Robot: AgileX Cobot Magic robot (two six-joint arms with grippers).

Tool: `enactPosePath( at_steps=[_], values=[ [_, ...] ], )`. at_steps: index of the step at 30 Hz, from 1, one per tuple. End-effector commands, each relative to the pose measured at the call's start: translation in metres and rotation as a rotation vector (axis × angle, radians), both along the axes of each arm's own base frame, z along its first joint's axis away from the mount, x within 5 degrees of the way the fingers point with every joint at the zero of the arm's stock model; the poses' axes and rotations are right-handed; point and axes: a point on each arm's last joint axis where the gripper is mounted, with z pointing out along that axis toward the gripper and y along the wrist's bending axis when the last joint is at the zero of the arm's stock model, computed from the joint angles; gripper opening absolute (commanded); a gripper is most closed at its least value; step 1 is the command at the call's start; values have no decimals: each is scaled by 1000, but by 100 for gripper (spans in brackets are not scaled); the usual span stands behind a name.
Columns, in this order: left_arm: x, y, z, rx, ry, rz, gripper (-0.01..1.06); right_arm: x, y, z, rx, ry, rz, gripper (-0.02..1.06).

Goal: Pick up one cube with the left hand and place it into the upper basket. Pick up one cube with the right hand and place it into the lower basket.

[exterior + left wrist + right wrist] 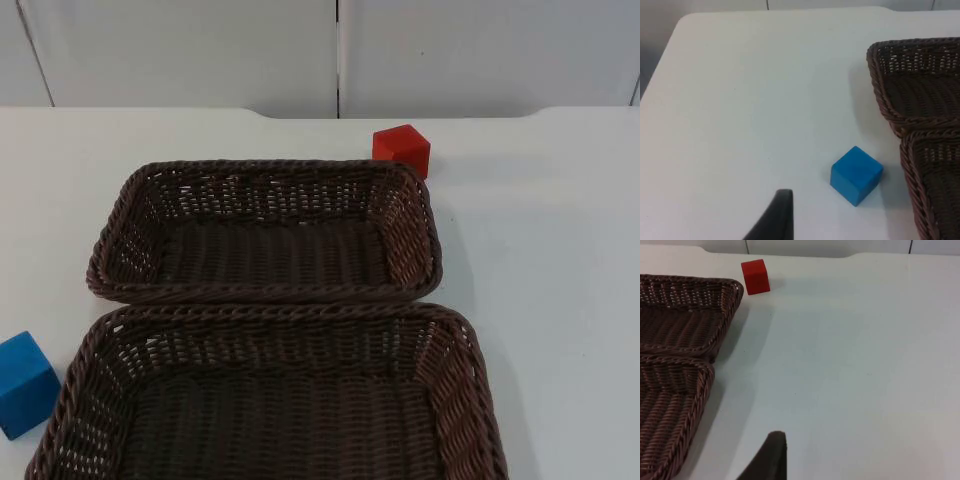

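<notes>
Blue cube (24, 384): we log it smooth and matte, on the white table (560, 300) just left of the lower basket (270, 322). Red cube (402, 149): by the upper basket's (265, 172) far right corner. Both baskets: dark brown wicker, rectangular, touching edge to edge. Left gripper and right gripper: one black fingertip seen each, above bare table; we cannot tell their opening.

The top view looked down and forward across both brown wicker baskets (265, 235) toward the wall. The left wrist view looked across the table at the blue cube (856, 174); the right wrist view faced the red cube (755, 276). All shared the baskets' edges.
</notes>
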Motion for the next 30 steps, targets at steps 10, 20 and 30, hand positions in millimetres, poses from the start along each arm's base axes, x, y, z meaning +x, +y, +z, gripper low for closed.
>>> enactPosePath(
  at_steps=[10,20,30],
  values=[
    [14,-6,17,-65,26,-34,105,0,0,-1,-3,-2,-7,105],
    [36,-6,21,-71,81,-33,105,0,1,-1,11,0,3,105],
    [38,-9,21,-103,85,-47,105,3,0,19,16,-81,-19,105]
  ],
)
